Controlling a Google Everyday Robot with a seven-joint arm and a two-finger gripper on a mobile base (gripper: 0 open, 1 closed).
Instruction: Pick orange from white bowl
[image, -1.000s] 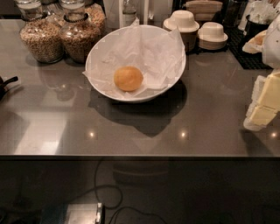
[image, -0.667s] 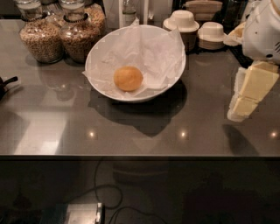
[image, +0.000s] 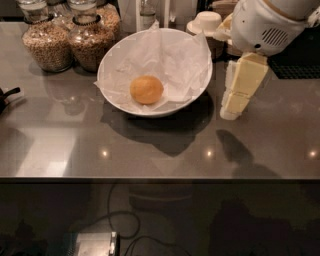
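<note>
We see the round yellow-orange orange (image: 146, 89) on crinkled paper (image: 175, 60) inside the wide white bowl (image: 160, 111); cream tool (image: 231, 111) hangs just R of bowl above grey counter (image: 60, 145), opening: fully open

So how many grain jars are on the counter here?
2: left jar and right jar side by side at the back left, beside the bowl; another may hide behind. The hand hangs right of the bowl.

Two grain-filled glass jars (image: 47, 45) stand side by side at the far left of the grey countertop (image: 150, 150). Stacked cream bowls (image: 206, 21) sit at the back. The gripper (image: 231, 111) hangs over its right side.
</note>
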